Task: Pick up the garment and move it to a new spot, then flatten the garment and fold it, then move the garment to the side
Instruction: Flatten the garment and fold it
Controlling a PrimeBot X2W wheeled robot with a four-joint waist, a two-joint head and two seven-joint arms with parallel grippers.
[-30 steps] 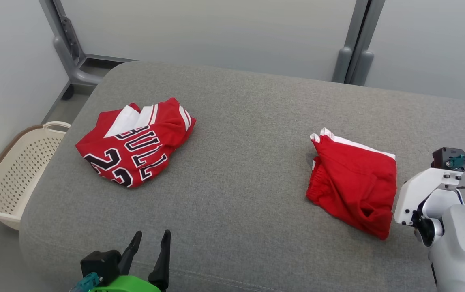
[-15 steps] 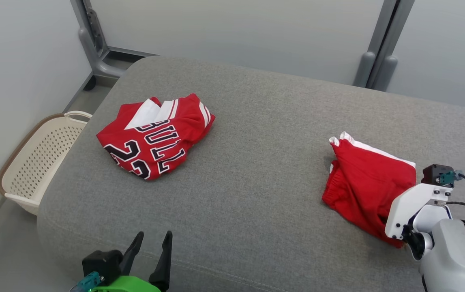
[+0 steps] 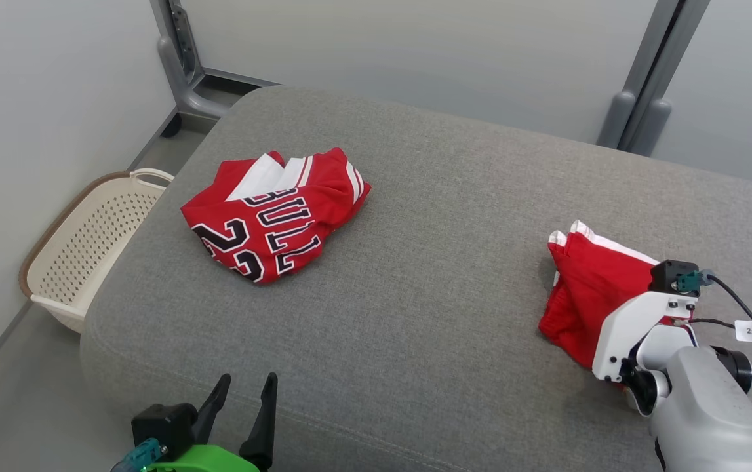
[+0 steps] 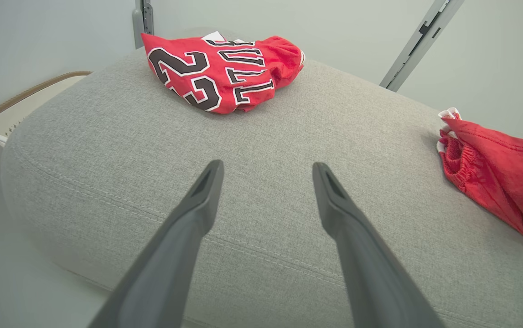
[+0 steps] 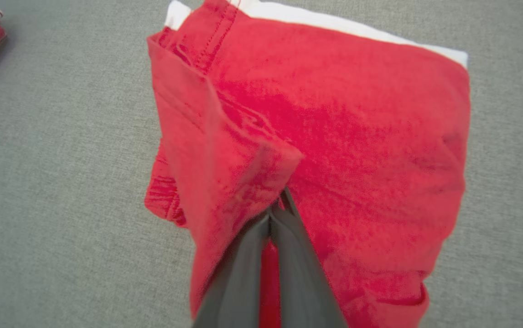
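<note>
The right gripper (image 5: pixel 278 206) pinches a fold of the shorts (image 5: pixel 361 127) (jaws fully closed); the left gripper (image 4: pixel 266 168) hangs wide open, empty.

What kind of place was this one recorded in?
Likely a staged test room, not a home: a grey upholstered platform holding a red jersey and red shorts, a laundry basket on the floor, plain partition panels behind.

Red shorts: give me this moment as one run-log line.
phase: grasp | right gripper: shut on fold of red shorts | left gripper: open, empty | jersey: crumpled, apart, on grey cushion
</note>
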